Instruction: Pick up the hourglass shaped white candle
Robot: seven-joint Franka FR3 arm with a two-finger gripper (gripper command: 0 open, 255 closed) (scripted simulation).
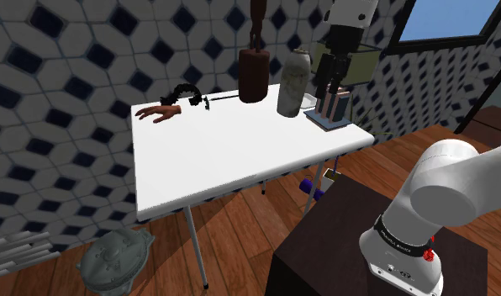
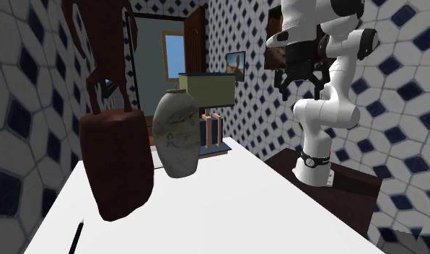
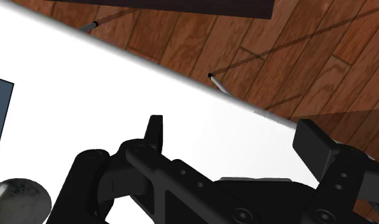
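Gripper (image 2: 302, 88) hangs above white table (image 1: 232, 151), fingers spread wide, nothing between them. Pale mottled candle (image 1: 293, 81) stands upright on table, between dark brown sculpture (image 1: 253, 71) and blue-based stand (image 1: 331, 119), near gripper.

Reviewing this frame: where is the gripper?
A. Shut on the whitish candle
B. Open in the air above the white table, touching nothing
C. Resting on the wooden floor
B: the gripper hangs open above the white table, with its fingers apart and well clear of the whitish candle.
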